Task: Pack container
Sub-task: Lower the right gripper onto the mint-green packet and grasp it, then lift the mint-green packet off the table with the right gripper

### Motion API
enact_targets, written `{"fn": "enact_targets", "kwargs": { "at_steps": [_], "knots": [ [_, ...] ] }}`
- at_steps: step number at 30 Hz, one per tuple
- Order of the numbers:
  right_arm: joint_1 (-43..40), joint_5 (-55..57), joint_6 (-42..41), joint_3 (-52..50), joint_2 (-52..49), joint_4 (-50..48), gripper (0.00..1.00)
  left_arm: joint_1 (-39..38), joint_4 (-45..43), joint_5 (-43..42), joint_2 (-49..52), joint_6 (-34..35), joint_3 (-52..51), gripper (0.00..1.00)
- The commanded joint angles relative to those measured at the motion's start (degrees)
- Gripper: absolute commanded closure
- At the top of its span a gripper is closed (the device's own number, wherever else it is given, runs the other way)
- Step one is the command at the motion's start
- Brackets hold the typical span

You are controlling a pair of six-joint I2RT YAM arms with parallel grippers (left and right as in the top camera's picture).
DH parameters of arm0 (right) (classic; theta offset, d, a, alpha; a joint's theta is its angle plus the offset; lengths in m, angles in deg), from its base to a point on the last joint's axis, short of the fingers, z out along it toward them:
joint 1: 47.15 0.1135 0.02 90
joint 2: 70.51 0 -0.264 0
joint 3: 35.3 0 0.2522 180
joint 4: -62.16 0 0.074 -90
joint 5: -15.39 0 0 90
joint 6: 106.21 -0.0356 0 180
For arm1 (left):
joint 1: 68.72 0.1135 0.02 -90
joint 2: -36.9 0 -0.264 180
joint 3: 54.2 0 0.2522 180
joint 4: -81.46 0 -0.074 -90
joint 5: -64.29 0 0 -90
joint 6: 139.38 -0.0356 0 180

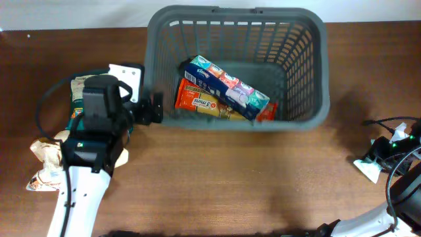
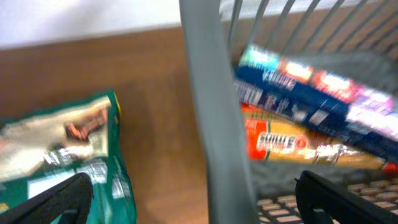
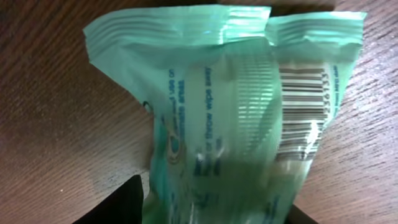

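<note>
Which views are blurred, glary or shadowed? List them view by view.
Overhead: sharp, evenly lit, soft shadow right of the basket. Left wrist: boxes and bag smeared by blur. Right wrist: pack sharp above with glare on its film, dark and soft below.

The container [image 1: 155, 72] wall stands right before the left hand [image 1: 150, 109]; inside, its right half lies free.

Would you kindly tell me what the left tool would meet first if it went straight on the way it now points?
Most likely the grey rim of the container, which runs up between the fingers of the open left tool; depth is hard to judge here.
</note>
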Motion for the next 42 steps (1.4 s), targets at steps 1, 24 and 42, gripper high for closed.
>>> {"fn": "enact_targets", "kwargs": {
  "at_steps": [1,24,42],
  "knots": [
    [0.00,-1.25,-0.28,-0.39,0.98,-0.44,0.49,0.44,3.13,3.87,3.37,-3.98,-4.26,0.01],
    [0.00,-2.23,-0.28,1.40,0.83,-0.57,0.96,0.46,0.02,10.62,2.67,-3.98,-4.22,0.01],
    [0.02,-6.40,-0.26,12.52,0.90,4.26,0.96,0.44,-5.79,13.33,-4.83,-4.00,-3.58,0.01]
  ]
}}
